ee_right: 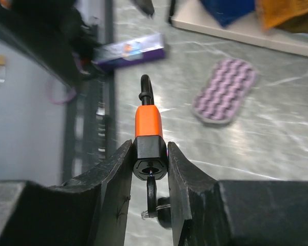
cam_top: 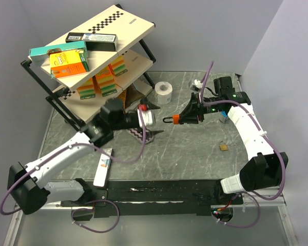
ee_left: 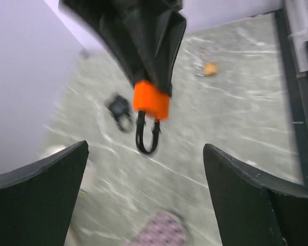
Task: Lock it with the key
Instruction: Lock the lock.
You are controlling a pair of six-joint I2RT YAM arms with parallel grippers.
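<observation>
right gripper clamps orange padlock, key seemingly inserted; left gripper, at its 9 o'clock, gapes empty; locking unconfirmed.

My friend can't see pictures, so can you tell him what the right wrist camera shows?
The right pincer squeezes the black end of an orange padlock, its shackle pointing away over the grey table. A purple wavy pad and a purple box lie on the table beyond.
</observation>
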